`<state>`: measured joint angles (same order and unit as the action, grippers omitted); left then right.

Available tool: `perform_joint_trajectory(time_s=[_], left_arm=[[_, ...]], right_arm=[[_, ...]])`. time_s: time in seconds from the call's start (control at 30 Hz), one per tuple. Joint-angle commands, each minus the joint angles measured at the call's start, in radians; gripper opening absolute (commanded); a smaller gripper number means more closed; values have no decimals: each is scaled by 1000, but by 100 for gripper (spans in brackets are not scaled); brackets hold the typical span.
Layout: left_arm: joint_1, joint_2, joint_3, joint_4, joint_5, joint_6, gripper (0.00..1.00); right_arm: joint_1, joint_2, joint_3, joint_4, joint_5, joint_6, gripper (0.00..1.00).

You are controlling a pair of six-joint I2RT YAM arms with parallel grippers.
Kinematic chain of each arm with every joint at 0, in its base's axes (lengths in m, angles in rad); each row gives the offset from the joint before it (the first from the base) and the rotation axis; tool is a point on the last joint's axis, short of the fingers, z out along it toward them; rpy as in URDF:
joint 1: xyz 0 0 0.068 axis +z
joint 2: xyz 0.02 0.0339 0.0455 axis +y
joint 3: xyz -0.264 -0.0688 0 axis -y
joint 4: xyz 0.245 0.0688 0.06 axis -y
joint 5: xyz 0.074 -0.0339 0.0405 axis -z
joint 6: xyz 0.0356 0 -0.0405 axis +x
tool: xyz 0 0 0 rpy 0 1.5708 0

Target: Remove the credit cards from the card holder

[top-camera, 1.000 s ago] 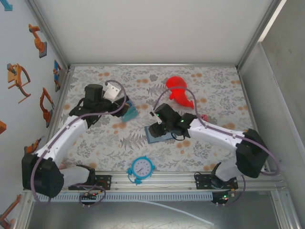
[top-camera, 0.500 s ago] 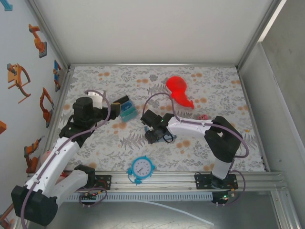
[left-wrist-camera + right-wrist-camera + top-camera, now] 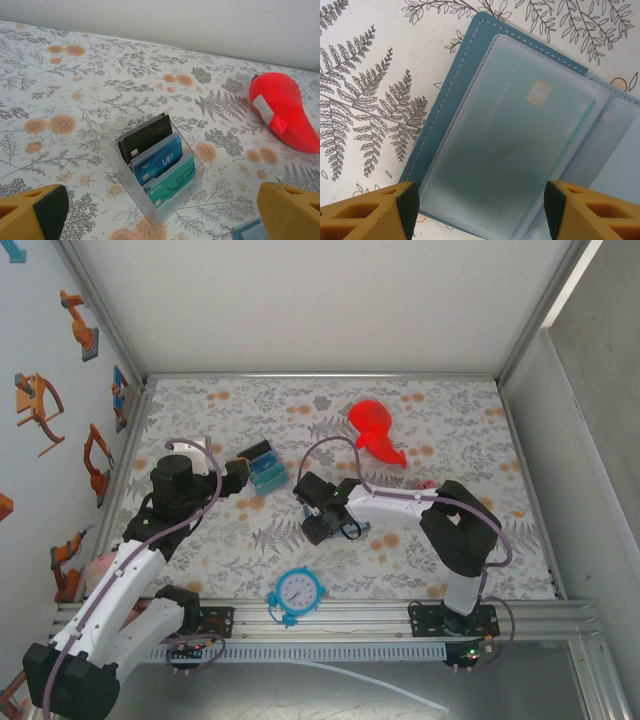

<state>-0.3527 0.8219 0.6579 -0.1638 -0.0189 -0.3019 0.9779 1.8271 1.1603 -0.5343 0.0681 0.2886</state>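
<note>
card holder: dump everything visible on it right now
The card holder lies open and flat on the floral table cover. Its cover looks like teal-blue leather with pale stitching along a rounded edge. Inside, a cloudy clear plastic sleeve holds a pale green card with a gold chip, fully seated. A lighter blue panel shows at the right. The right gripper hangs over it, jaws apart, one finger at each side; whether they touch it cannot be told.

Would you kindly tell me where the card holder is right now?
The card holder lies open directly beneath the right hand, seen in the right wrist view; from above, that spot is mid-table, beyond the blue clock.
</note>
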Motion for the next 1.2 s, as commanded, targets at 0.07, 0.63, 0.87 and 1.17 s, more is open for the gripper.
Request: perform_joint_trajectory(time_s=[0.07,0.63,0.87,1.17], left_arm=[[3,-4,-7,22,-14,-51,97],[2,-2,2,-9,-7,-13,97],[-6,-27,7,-12,19,4,97],[-52,-44,21,-16,19,23,97]], right_arm=[[7,25,23,6,-4,3,69],[0,31,-23,42,-13,1,63],[-20,4,-51,84,-71,0,57],[-54,-58,-91,131,-104,7,49]])
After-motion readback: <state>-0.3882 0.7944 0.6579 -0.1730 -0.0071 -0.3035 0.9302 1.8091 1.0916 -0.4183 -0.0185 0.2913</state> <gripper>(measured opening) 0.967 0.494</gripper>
